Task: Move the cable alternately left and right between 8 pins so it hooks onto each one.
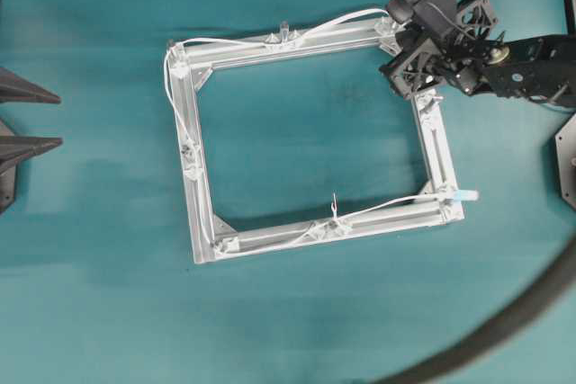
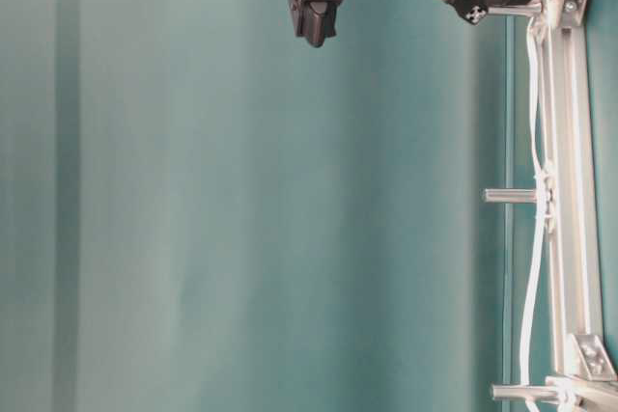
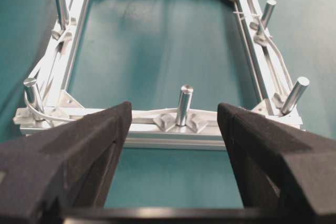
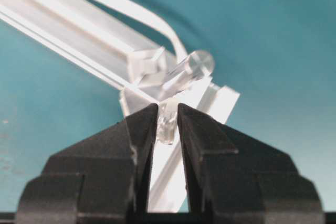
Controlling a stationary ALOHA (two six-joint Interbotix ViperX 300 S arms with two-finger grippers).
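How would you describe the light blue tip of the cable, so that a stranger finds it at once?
Look at the rectangular aluminium frame on the teal table. At its lower right corner in the overhead view, the white cable ends in the light blue tip, the only coloured piece there, pointing outward past the frame.

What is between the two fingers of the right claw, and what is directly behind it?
The right claw pinches the white cable. Directly behind stands a metal pin on a corner of the aluminium frame. Lower down, the fingers cover the cable.
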